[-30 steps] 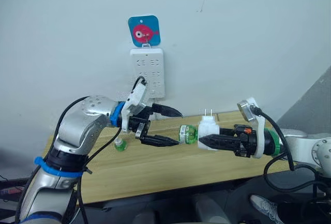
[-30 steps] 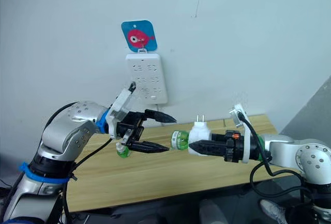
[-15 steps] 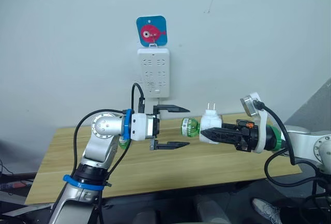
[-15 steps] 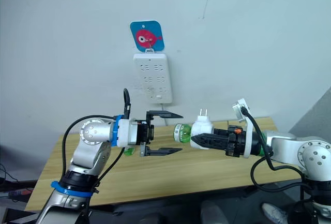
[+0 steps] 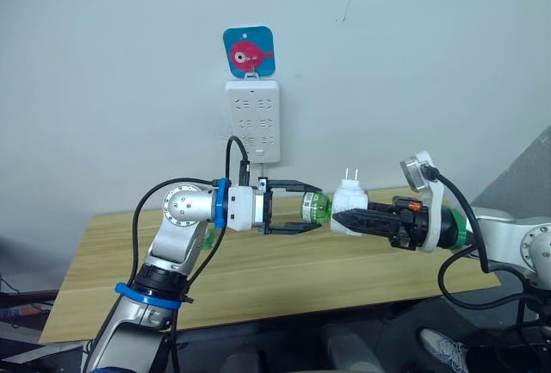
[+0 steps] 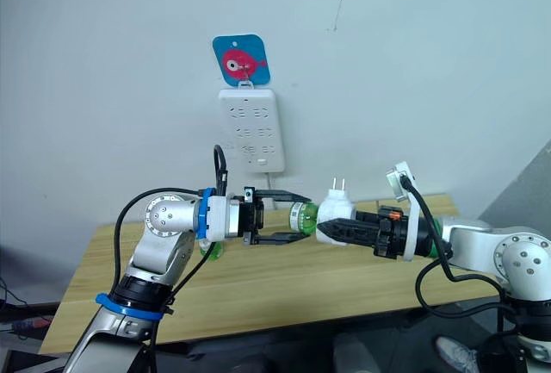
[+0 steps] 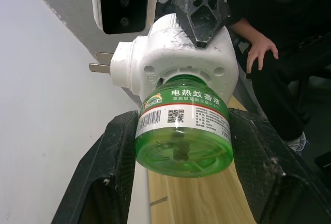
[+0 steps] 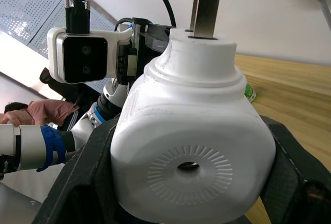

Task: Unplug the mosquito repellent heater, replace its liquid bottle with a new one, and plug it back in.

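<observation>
My right gripper (image 5: 337, 216) is shut on the white mosquito repellent heater (image 5: 350, 202), held in the air above the table with its two prongs pointing up. A green liquid bottle (image 7: 182, 131) sticks out of the heater sideways toward my left arm. My left gripper (image 5: 318, 208) has its two black fingers (image 7: 111, 182) against both sides of that bottle, shut on it. In the right wrist view the heater's round vent hole (image 8: 189, 166) faces the camera. A second green bottle (image 6: 211, 251) stands on the table behind my left forearm, mostly hidden.
The tall white power strip (image 5: 252, 121) hangs on the wall under a blue fish hook card (image 5: 249, 51). The wooden table (image 5: 275, 278) runs below both arms. A person's hand (image 7: 261, 48) shows beyond the heater.
My left gripper has moved right and closed from wide open onto the green bottle. The right gripper and heater have stayed almost still.
</observation>
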Available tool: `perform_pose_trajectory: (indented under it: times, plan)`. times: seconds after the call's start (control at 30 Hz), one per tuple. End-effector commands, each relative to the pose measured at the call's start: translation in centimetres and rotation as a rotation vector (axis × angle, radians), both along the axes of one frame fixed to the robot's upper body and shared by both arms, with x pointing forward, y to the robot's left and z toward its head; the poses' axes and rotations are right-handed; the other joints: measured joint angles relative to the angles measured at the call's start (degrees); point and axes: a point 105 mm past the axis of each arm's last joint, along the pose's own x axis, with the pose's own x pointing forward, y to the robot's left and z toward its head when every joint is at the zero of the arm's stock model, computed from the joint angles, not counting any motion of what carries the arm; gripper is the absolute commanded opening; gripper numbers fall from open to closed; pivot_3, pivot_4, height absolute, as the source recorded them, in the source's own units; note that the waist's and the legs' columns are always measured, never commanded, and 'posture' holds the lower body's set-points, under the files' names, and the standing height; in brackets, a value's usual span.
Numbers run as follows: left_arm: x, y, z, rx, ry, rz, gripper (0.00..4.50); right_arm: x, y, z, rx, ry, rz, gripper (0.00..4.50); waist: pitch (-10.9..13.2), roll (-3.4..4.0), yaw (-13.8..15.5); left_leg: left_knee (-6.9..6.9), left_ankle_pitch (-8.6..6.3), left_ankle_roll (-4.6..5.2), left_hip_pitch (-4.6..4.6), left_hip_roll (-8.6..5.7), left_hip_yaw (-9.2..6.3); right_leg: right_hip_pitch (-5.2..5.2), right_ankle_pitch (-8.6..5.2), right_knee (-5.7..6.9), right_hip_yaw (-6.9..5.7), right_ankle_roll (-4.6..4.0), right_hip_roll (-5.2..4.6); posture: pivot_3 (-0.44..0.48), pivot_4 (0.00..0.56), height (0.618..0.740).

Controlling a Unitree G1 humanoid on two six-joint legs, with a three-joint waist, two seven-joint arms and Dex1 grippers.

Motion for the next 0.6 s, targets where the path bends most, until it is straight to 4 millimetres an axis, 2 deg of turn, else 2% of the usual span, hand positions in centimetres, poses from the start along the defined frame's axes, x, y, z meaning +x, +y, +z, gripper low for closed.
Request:
perform_pose_trajectory:
  times: [0.03,0.13,0.17,0.23,0.27,0.3,0.4,0.47,0.6]
  plan:
    - [-0.3,-0.2,1.5,-0.008,-0.01,-0.03,2.31,-0.5,0.5,1.2,0.036,-0.035,0.044,3.05,0.0,0.0,-0.01,0.0,0.0,0.0,0.0,0.0,0.0,0.0,0.0,0.0,0.0,0.0,0.0,-0.152,0.081,0.74]
    - [-0.5,-0.1,1.2,0.1,0.151,-0.06,2.31,-0.6,0.6,1.2,0.032,-0.036,0.048,3.05,0.0,0.0,-0.1,0.0,0.0,0.0,-0.01,0.0,-0.03,0.0,0.0,0.01,0.0,0.01,0.01,-0.152,0.081,0.74]
    - [-0.2,0.0,1.2,0.133,0.274,-0.043,2.31,-0.7,0.5,1.1,0.026,-0.038,0.052,3.05,0.0,0.0,-0.18,0.0,0.0,0.0,-0.01,0.0,-0.04,0.0,-0.01,0.02,-0.01,0.01,0.03,-0.152,0.081,0.74]
    - [0.0,0.5,1.9,0.239,0.684,-0.04,2.31,-1.0,0.6,1.0,0.007,-0.043,0.07,3.05,0.03,-0.04,-0.2,0.01,0.0,0.0,-0.02,0.0,-0.06,0.0,-0.02,0.07,-0.05,0.02,0.05,-0.152,0.081,0.74]
    - [-0.6,1.0,2.3,0.311,0.858,-0.067,2.31,-1.1,0.6,1.0,0.004,-0.044,0.078,3.05,0.07,-0.11,-0.22,0.02,0.0,0.01,-0.02,0.0,-0.1,-0.01,-0.02,0.05,-0.08,0.02,0.05,-0.152,0.081,0.74]
    - [-1.1,1.3,2.8,0.353,0.962,-0.086,2.31,-1.2,0.6,1.0,0.003,-0.045,0.083,3.05,0.07,-0.1,-0.31,0.06,0.01,0.01,-0.05,-0.01,-0.17,-0.05,-0.02,0.08,-0.14,0.03,0.08,-0.145,0.084,0.74]
    - [-0.4,1.0,3.6,0.324,1.031,-0.062,2.31,-1.2,0.7,1.1,0.011,-0.044,0.085,3.05,0.01,0.02,-0.75,0.03,-0.01,0.04,0.02,-0.02,-0.16,-0.11,-0.05,0.05,-0.16,0.07,0.1,-0.151,0.085,0.74]
    - [0.3,0.8,3.4,0.309,0.99,-0.038,2.31,-1.2,0.8,1.1,0.015,-0.043,0.083,3.05,0.04,-0.01,-0.74,0.0,-0.03,0.06,0.07,-0.01,-0.15,-0.11,-0.08,0.03,-0.14,0.11,0.09,-0.155,0.086,0.74]
    - [0.0,1.1,2.9,0.297,0.936,-0.071,2.31,-1.0,0.7,1.2,0.028,-0.036,0.069,3.05,0.06,-0.02,-0.86,-0.03,-0.03,0.05,0.0,0.02,-0.13,-0.26,-0.07,0.08,-0.06,0.07,0.07,-0.158,0.087,0.74]
